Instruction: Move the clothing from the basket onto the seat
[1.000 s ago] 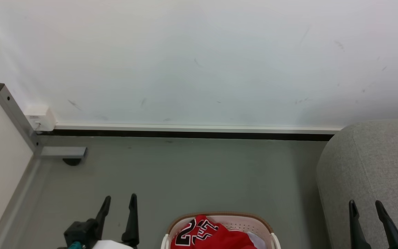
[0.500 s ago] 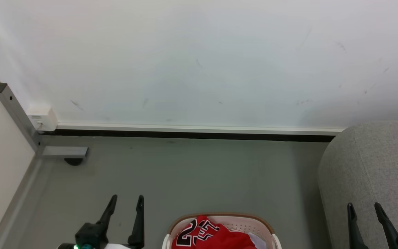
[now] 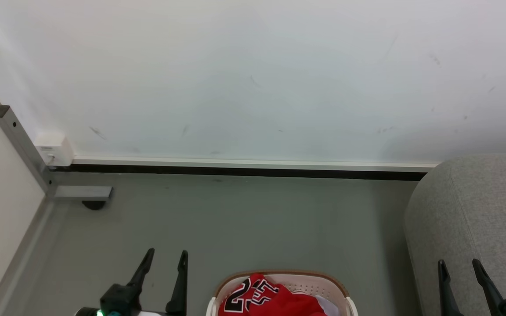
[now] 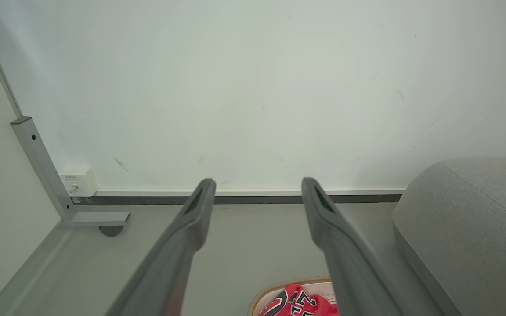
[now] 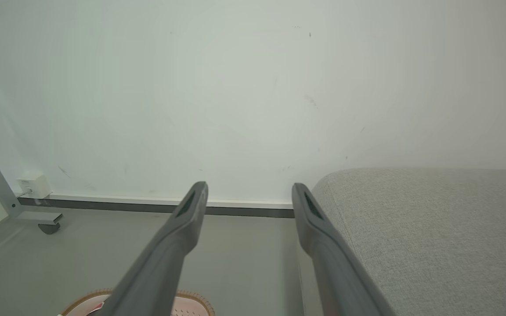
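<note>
White scuffed wall (image 3: 253, 79), grey floor (image 3: 235, 219). Oval white perforated plastic basket (image 3: 279, 273), brown rim, on floor at btm centre. Bright red fabric jersey (image 3: 275, 300) w/ black numerals lies inside it. Large grey upholstered sofa (image 3: 477, 206) to R of basket. L gripper (image 3: 167, 252) near basket, fingers spread, empty. R gripper (image 3: 459, 262) over sofa edge, fingers spread, empty.

A scuffed white wall (image 3: 253, 79) takes the upper frame, meeting the grey floor (image 3: 244, 224) at a pale baseboard (image 3: 253, 163). At left a grey metal post (image 3: 20, 140) slants down to a dark castor (image 3: 92, 205), with a small white box (image 3: 53, 149) just beside it.
</note>
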